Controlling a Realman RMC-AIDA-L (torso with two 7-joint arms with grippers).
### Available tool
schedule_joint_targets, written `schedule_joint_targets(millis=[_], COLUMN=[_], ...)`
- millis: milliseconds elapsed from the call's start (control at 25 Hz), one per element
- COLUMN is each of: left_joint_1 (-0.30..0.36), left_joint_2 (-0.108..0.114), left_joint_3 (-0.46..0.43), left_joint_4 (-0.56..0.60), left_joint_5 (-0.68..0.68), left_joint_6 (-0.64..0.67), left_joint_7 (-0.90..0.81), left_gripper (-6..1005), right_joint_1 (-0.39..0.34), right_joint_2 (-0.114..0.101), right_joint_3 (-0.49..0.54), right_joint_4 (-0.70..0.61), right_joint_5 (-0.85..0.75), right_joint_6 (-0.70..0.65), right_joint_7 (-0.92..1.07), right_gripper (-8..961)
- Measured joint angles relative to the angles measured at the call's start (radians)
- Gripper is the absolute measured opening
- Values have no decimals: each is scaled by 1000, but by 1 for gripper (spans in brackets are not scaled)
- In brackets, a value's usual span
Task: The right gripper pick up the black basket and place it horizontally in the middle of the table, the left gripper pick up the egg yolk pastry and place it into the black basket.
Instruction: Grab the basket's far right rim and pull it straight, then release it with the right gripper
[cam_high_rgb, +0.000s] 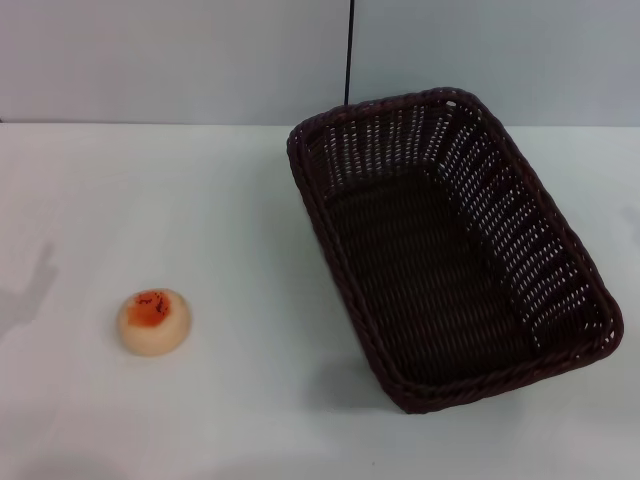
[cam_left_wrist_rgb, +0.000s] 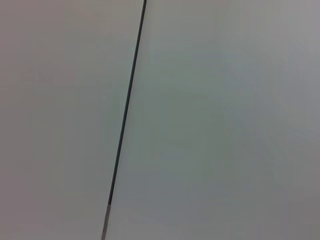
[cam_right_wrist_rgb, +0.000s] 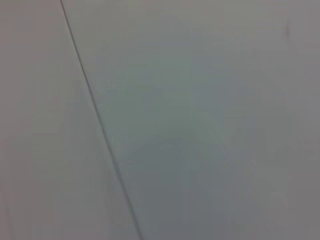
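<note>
The black basket (cam_high_rgb: 450, 250) is a large dark woven wicker basket on the right half of the white table (cam_high_rgb: 230, 240), its long side running from far centre to near right, turned at an angle. It is empty. The egg yolk pastry (cam_high_rgb: 154, 320) is a small cream bun with an orange-red top, on the table at the near left, well apart from the basket. Neither gripper shows in the head view. Both wrist views show only a plain pale wall with a thin dark seam (cam_left_wrist_rgb: 125, 110).
A pale wall (cam_high_rgb: 180, 60) stands behind the table's far edge, with a thin dark vertical seam (cam_high_rgb: 350, 50) above the basket. A faint shadow (cam_high_rgb: 30, 290) lies on the table at the far left.
</note>
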Motion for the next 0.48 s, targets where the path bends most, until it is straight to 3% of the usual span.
schedule_joint_targets(millis=[40, 80, 120, 240, 280, 320, 440, 480], left_joint_1=[3, 6, 6, 6, 4, 3, 1, 2], left_joint_2=[0, -1, -1, -4, -4, -4, -4, -4], left_joint_3=[0, 0, 0, 0, 2, 3, 5, 7], left_joint_4=[0, 1, 1, 1, 3, 2, 1, -1], left_joint_5=[0, 0, 0, 0, 0, 0, 0, 0], left_joint_6=[-1, -4, -4, -12, -20, -20, -18, -15], left_joint_7=[0, 0, 0, 7, 8, 8, 2, 1], left_gripper=[832, 832, 832, 832, 832, 832, 832, 832], right_joint_1=[-2, 0, 0, 26, 59, 59, 143, 209], right_joint_2=[0, -4, -4, -23, -43, -43, -80, -111], right_joint_3=[2, 4, 4, 5, 6, 6, 2, 1], right_joint_4=[-56, -214, -214, -467, -612, -612, -801, -861], right_joint_5=[-28, -116, -116, -290, -417, -417, -611, -711], right_joint_6=[6, 24, 24, 39, 25, 25, -53, -120], right_joint_7=[71, 270, 270, 579, 762, 762, 993, 1086], right_gripper=[755, 754, 753, 750, 749, 748, 745, 744])
